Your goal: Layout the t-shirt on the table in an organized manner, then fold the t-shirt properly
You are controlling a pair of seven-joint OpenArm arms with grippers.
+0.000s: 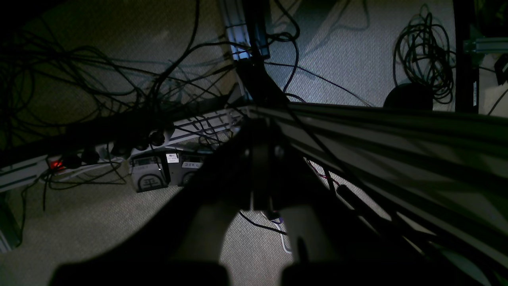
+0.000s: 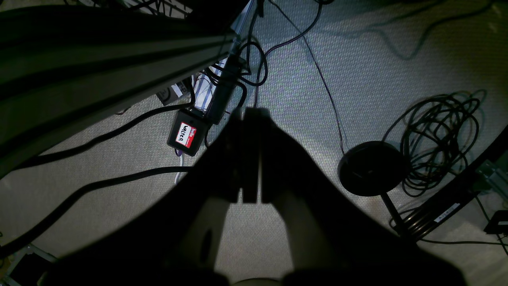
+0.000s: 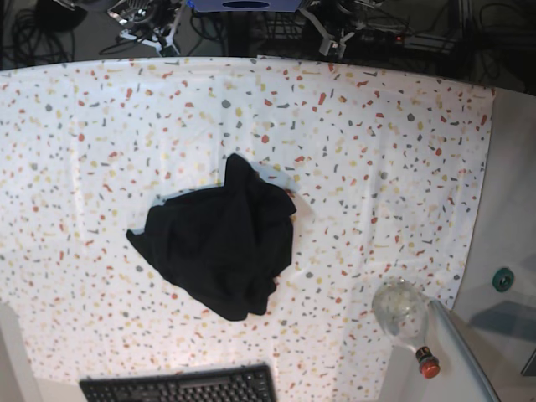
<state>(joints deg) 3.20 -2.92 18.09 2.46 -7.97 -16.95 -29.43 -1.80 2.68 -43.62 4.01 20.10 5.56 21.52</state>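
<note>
Grippers: left gripper [image 1: 262,167] and right gripper [image 2: 250,155] both closed, empty, hung over floor cables, off the counter | t-shirt [image 3: 219,241]: crumpled black heap mid-counter [image 3: 377,151], keyboard [image 3: 180,387] near front edge | step: layout not begun | advice: pinch outer hems, draw apart, flatten before folding.

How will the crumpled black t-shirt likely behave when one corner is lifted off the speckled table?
The t-shirt lies bunched in soft folds, so it is probably floppy: a lifted corner would likely rise while the rest trails. It looks thin and light for its spread. On the cloth-covered table it may drag rather than slide freely.
</note>
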